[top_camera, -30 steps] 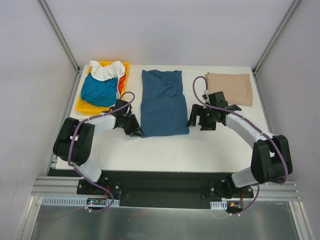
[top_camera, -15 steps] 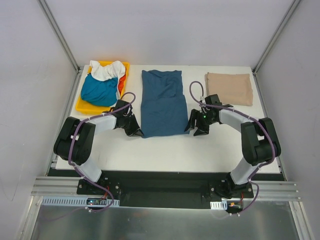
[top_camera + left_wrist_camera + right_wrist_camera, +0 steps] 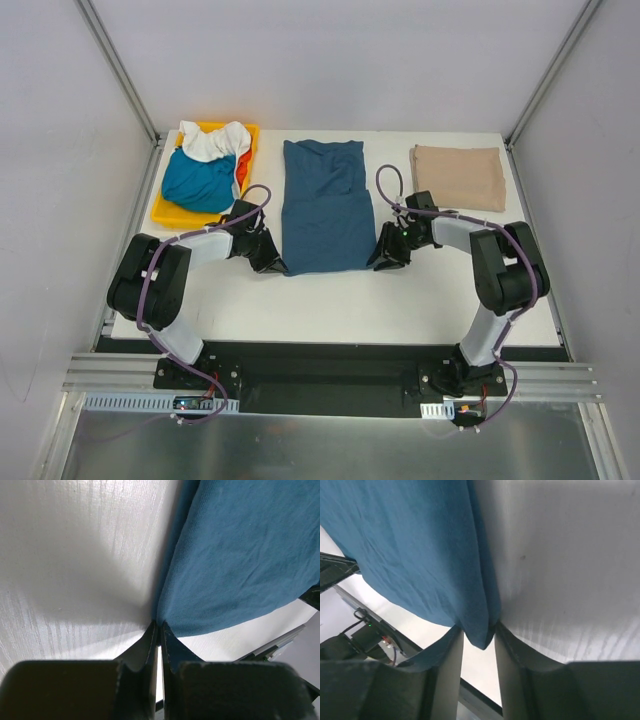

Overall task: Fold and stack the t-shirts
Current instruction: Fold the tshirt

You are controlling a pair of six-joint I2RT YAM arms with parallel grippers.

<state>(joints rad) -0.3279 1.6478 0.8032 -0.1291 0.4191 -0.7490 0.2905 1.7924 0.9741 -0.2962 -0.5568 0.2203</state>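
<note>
A dark blue t-shirt (image 3: 325, 205) lies folded into a long strip at the middle of the white table. My left gripper (image 3: 275, 266) is shut on its near-left corner; in the left wrist view the fingertips (image 3: 159, 627) pinch the cloth (image 3: 240, 555) flat on the table. My right gripper (image 3: 383, 260) is at the near-right corner. In the right wrist view its gripper (image 3: 479, 635) stands part open, with the shirt's corner (image 3: 410, 545) hanging between the two fingers. A folded beige t-shirt (image 3: 460, 177) lies at the back right.
A yellow tray (image 3: 165, 212) at the back left holds crumpled teal (image 3: 197, 180), white (image 3: 212, 140) and orange-red (image 3: 243, 163) shirts. Bare white table (image 3: 330, 305) runs between the blue shirt and the near edge. Metal frame posts rise at both back corners.
My right arm came down to the blue shirt's near-right corner, and its jaws have narrowed around it. The left gripper closed on the near-left corner.
</note>
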